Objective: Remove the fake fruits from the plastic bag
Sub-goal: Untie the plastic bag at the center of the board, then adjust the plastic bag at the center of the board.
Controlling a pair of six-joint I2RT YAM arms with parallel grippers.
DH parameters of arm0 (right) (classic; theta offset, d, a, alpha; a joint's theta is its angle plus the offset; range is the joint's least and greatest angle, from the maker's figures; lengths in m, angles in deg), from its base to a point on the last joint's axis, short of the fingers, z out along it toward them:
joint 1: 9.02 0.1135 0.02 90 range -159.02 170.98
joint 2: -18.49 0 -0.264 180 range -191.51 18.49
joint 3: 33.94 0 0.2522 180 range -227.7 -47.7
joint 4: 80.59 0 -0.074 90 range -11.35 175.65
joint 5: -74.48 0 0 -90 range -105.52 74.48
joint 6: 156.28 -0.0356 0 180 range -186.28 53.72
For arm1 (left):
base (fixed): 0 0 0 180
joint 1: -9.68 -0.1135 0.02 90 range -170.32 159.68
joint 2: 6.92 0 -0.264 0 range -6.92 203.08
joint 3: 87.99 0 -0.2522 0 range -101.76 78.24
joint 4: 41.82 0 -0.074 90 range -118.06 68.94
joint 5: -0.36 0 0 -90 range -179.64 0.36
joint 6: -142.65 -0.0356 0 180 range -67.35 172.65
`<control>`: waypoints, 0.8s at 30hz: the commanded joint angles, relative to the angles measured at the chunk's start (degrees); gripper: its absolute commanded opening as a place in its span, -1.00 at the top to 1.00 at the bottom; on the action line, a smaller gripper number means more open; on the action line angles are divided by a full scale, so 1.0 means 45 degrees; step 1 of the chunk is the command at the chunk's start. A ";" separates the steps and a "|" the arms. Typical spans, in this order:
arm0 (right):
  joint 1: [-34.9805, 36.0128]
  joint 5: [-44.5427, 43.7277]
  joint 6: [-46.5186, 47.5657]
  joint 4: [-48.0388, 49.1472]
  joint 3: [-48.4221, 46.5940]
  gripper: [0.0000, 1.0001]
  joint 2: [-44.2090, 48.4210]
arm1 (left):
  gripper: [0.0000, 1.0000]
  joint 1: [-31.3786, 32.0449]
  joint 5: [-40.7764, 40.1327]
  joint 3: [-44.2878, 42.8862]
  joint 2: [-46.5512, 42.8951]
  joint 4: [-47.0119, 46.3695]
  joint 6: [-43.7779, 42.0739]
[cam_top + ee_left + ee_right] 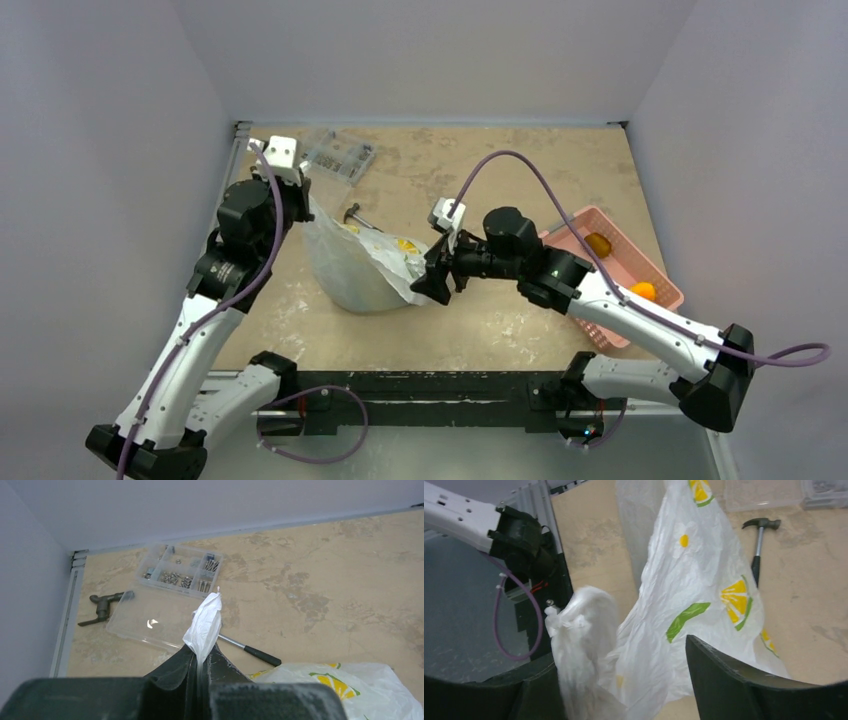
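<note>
Contents of plastic bag (350, 272) unseen

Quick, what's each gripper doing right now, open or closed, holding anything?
Left gripper: closed, pinching the handle of the plastic bag.
Right gripper: jaws open, gripping nothing; bag plastic lies loose between them.

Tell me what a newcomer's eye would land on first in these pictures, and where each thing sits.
The white plastic bag printed with lemon slices, sagging mid-table between the two arms, draws the eye first. The left gripper is shut on a twisted handle at its far-left corner, while the right gripper stands open at its right side. Next comes the pink basket at the right edge, with two orange fruits inside.
</note>
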 commanded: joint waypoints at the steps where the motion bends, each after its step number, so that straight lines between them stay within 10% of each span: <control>1: -0.0010 -0.2168 0.0379 -0.1193 -0.2063 -0.53 -0.0444 | 1.00 -0.0062 0.2411 0.0077 -0.0600 -0.0697 -0.0993; 7: 0.0352 -0.4285 0.1770 -0.2351 -0.4841 -0.98 -0.1536 | 1.00 -0.0042 0.1916 0.0370 -0.0785 -0.1001 -0.1345; 24: 0.0391 -0.5142 0.1160 -0.4052 -1.1529 -0.78 -0.5929 | 1.00 0.0390 0.0967 0.0640 -0.1453 -0.1393 -0.0758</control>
